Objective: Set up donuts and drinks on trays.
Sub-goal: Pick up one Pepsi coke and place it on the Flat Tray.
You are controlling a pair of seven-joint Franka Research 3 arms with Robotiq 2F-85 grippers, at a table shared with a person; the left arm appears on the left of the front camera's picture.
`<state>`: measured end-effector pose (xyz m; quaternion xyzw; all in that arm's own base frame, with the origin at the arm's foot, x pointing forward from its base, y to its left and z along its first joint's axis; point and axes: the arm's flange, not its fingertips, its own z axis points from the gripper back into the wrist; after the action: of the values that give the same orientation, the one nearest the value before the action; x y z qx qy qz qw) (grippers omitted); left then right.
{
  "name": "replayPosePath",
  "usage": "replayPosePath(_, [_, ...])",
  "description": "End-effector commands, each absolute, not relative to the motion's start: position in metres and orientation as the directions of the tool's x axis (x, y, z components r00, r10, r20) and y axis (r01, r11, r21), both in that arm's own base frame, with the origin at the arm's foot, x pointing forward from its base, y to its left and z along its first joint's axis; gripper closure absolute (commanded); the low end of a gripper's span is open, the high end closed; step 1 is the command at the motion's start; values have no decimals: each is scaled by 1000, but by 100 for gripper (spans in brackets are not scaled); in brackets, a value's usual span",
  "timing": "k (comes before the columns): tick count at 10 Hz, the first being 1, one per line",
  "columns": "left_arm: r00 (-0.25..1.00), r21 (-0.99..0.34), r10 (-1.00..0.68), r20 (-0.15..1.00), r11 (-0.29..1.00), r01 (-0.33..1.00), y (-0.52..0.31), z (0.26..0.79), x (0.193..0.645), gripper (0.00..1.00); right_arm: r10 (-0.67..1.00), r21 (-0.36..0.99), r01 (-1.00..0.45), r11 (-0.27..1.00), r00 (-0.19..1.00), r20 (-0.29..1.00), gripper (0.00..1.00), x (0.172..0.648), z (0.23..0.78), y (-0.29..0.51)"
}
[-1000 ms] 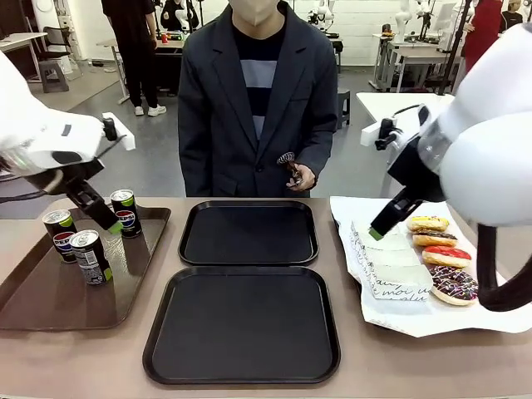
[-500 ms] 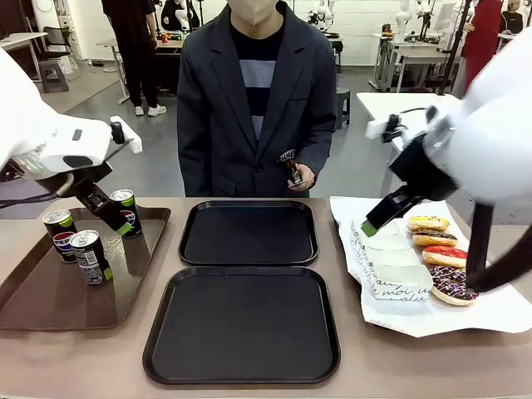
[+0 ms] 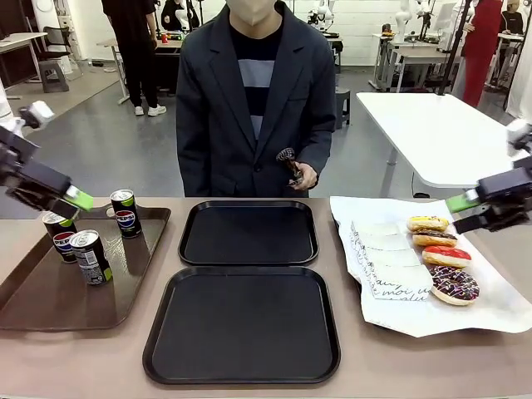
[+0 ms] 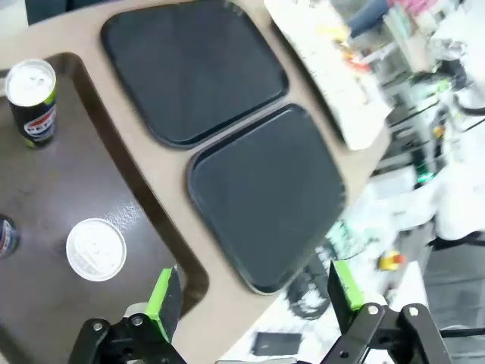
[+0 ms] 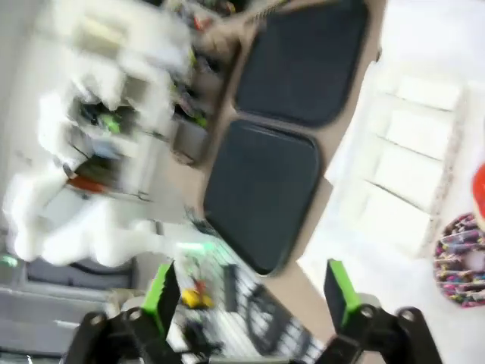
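Note:
Three drinks, black Pepsi cans (image 3: 125,212) (image 3: 58,233) (image 3: 90,256), stand on a long brown tray (image 3: 50,303) at the left. My left gripper (image 3: 66,206) hovers over the back-left can, open with nothing in it; in its wrist view the left gripper (image 4: 254,288) looks down on three cans (image 4: 32,102) (image 4: 95,249). Two black trays (image 3: 249,233) (image 3: 243,324) lie bare in the middle. Several donuts (image 3: 447,256) sit on white paper (image 3: 416,320) at the right, beside paper sleeves (image 3: 391,262). My right gripper (image 3: 465,212) hangs open just right of the donuts, and the right gripper (image 5: 250,292) holds nothing.
A person stands at the far side behind the trays, one hand (image 3: 301,176) holding a small dark object. A white table (image 3: 432,133) stands behind on the right. Bare tabletop (image 3: 100,357) runs along the front edge.
Both arms have drawn outward. The left gripper moved left, away from the back can. The right gripper moved right, off the sleeves to the paper's edge. Both stayed open.

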<state>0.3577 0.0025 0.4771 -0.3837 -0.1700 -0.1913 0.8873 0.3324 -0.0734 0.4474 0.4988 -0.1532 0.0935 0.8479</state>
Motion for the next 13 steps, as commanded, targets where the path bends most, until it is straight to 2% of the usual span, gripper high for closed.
replayPosePath(1, [909, -733, -66, 411, 569, 373, 44, 477, 375, 0, -156, 913, -186, 364, 954, 256, 0, 342, 436, -107])
replayPosePath(4, [928, -781, 19, 373, 547, 303, 98, 469, 367, 0, -231, 934, -116, 338, 952, 202, 0, 326, 420, -153])
replayPosePath(7, [930, -856, 122, 347, 447, 260, 146, 456, 360, 0, -290, 943, -81, 322, 940, 179, 0, 311, 410, -179])
replayPosePath(9, [925, -879, 198, 325, 423, 219, 170, 446, 351, 0, -293, 915, -66, 399, 936, 196, 0, 314, 411, -170])
replayPosePath(10, [928, -864, 200, 314, 465, 193, 175, 442, 350, 0, -292, 940, -50, 338, 944, 155, 0, 306, 407, -182])
replayPosePath(13, [933, -874, 179, 313, 438, 210, 164, 447, 346, 0, -292, 940, -50, 338, 944, 155, 0, 306, 407, -182])
